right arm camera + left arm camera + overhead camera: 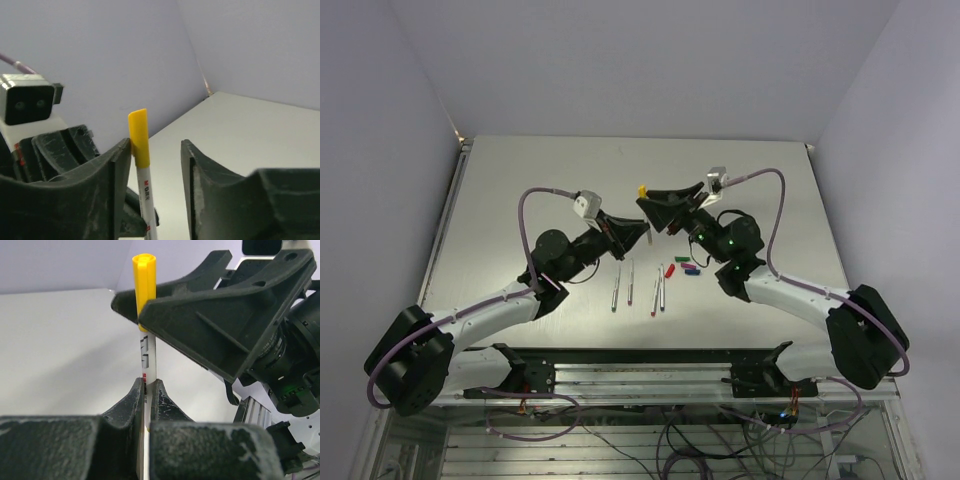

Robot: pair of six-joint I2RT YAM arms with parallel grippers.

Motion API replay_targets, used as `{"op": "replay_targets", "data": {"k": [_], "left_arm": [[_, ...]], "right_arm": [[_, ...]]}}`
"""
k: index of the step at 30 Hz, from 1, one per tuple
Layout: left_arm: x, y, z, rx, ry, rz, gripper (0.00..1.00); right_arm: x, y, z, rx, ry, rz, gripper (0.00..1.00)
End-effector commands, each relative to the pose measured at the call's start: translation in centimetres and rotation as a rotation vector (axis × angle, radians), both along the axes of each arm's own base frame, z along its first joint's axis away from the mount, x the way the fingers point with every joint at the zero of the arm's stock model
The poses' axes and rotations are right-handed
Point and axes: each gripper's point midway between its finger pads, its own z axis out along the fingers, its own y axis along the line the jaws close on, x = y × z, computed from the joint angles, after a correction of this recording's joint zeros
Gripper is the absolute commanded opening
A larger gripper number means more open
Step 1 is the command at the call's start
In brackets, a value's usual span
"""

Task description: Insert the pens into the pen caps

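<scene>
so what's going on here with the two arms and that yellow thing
The left gripper is shut on a pen, holding it upright in the air. A yellow cap sits on its top end. The right gripper is open around that cap, which is close against one finger. Four other pens and four loose caps lie on the table.

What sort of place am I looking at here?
Probably a robotics lab test bench: a pale table boxed in by plain wall panels, loose cables under the mounting rail, and marker pens laid out for practice.
</scene>
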Motion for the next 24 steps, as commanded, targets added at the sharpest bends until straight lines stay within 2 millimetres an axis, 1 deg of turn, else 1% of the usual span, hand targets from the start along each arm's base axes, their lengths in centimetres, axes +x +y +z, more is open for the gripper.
{"op": "replay_targets", "data": {"k": [1, 3, 5, 8, 11, 13, 15, 16, 17, 18, 19, 20, 24], "left_arm": [[0.5, 0.3, 3.7, -0.064, -0.108, 0.032, 0.07], [0.9, 0.3, 2.8, -0.031, -0.091, 0.051, 0.07], [1.5, 0.6, 2.0, -0.003, -0.074, 0.082, 0.07], [2.4, 1.1, 0.8, 0.052, -0.061, 0.136, 0.07], [3.6, 1.9, -0.5, 0.121, -0.037, 0.209, 0.07], [4.8, 2.6, -1.8, 0.184, -0.005, 0.266, 0.07], [6.4, 3.7, -3.6, 0.264, 0.063, 0.335, 0.07], [7.4, 4.5, -4.0, 0.298, 0.095, 0.382, 0.07], [8.2, 5.3, -5.1, 0.343, 0.14, 0.425, 0.07], [8.8, 6.1, -6.1, 0.385, 0.184, 0.464, 0.07], [9.6, 7.2, -7.7, 0.437, 0.236, 0.499, 0.07], [10.1, 7.9, -8.7, 0.465, 0.269, 0.526, 0.07], [12.1, 10.2, -11.8, 0.507, 0.367, 0.594, 0.07]], "right_arm": [[1.3, -1.1, 2.9, -0.03, -0.078, -0.104, 0.54], [1.2, -1.8, 4.5, -0.009, -0.117, -0.134, 0.68], [1.2, -2.6, 5.4, -0.004, -0.137, -0.176, 0.76], [1.0, -4.1, 6.2, -0.01, -0.148, -0.237, 0.82], [1.2, -5.9, 6.1, -0.026, -0.112, -0.318, 0.84], [2.2, -7.2, 4.9, -0.061, -0.04, -0.401, 0.84], [3.4, -8.8, 3.0, -0.114, 0.054, -0.506, 0.84], [3.9, -9.5, 2.1, -0.141, 0.1, -0.555, 0.86], [4.3, -10.4, 1.0, -0.168, 0.142, -0.603, 0.87], [4.5, -11.1, 0.1, -0.185, 0.173, -0.645, 0.89], [4.6, -11.8, -0.7, -0.198, 0.2, -0.679, 0.91], [4.7, -12.3, -1.5, -0.208, 0.22, -0.706, 0.92], [4.6, -13.9, -3.6, -0.238, 0.266, -0.784, 0.92]]}}
